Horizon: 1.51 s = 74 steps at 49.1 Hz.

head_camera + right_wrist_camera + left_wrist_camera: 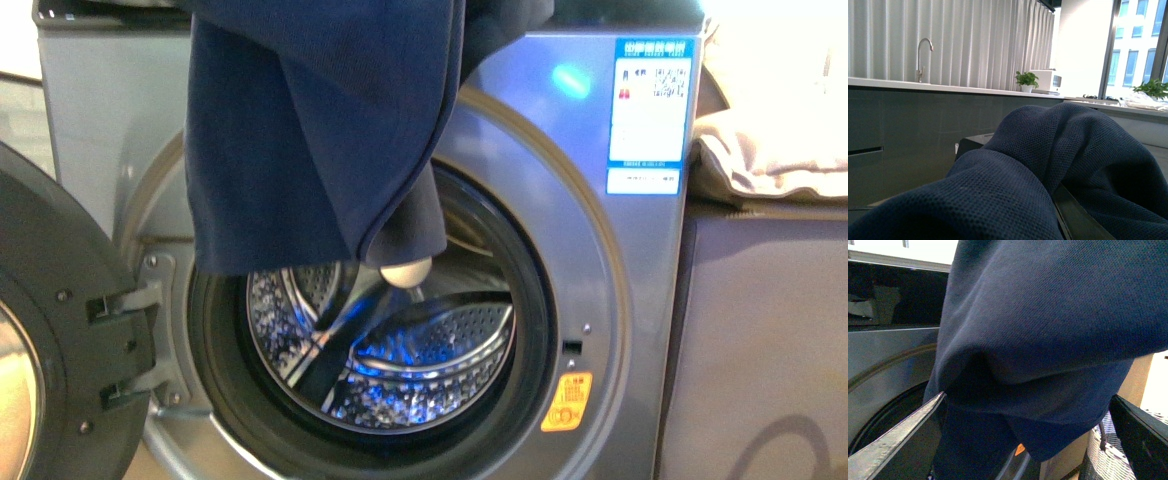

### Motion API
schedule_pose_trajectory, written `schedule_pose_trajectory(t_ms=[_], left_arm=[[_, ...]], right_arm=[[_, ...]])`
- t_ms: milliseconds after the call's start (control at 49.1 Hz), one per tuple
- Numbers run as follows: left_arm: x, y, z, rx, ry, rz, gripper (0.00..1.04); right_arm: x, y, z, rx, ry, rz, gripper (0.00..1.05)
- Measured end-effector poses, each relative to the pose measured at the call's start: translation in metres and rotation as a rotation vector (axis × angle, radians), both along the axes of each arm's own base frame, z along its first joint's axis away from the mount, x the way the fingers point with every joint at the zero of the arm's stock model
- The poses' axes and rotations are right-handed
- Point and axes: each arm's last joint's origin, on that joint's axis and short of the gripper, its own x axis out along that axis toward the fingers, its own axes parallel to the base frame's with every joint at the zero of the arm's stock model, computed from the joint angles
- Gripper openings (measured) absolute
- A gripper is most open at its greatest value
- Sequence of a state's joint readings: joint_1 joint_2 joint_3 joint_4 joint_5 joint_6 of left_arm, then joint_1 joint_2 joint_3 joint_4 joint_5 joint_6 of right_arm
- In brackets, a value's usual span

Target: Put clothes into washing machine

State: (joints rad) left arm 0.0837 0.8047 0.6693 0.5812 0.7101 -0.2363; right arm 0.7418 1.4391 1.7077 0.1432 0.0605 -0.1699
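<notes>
Front view has the clothes (300, 130) hanging from above, draped over the upper left of the washing machine (600, 300) porthole. The hem sits at the drum (430, 370) mouth, not yet inside. The door (60, 330) is swung wide at left, clearing the way. The left gripper (1028, 396) has its fingers (898, 450) spread, with cloth bunched between them. Cloth smothers the right gripper (1080, 220), so I cannot tell its grip.
</notes>
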Motion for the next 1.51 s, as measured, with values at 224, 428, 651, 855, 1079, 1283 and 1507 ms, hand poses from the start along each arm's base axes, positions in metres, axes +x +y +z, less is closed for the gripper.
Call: schedule_pose_trajectory(t_ms=[224, 428, 651, 855, 1079, 1283, 1507], left_arm=[[0.016, -0.021, 0.02, 0.014, -0.05, -0.053, 0.98], [0.016, -0.026, 0.037, 0.008, -0.123, -0.072, 0.98], [0.017, -0.036, 0.039, 0.029, -0.141, -0.128, 0.98], [0.017, -0.05, 0.029, 0.038, -0.158, -0.186, 0.98], [0.025, -0.063, 0.028, -0.022, -0.204, -0.119, 0.98], [0.031, -0.083, 0.02, -0.051, -0.224, -0.094, 0.98], [0.029, -0.099, 0.012, -0.037, -0.255, -0.114, 0.98]], right_arm=[[0.0, 0.0, 0.0, 0.0, 0.0, 0.0, 0.06], [0.0, 0.0, 0.0, 0.001, 0.0, -0.001, 0.06], [0.0, 0.0, 0.0, 0.001, -0.001, -0.001, 0.06], [0.0, 0.0, 0.0, 0.001, 0.0, -0.001, 0.06], [0.0, 0.0, 0.0, 0.002, -0.001, -0.003, 0.06], [0.0, 0.0, 0.0, 0.002, -0.001, -0.002, 0.06], [0.0, 0.0, 0.0, 0.002, -0.001, -0.003, 0.06]])
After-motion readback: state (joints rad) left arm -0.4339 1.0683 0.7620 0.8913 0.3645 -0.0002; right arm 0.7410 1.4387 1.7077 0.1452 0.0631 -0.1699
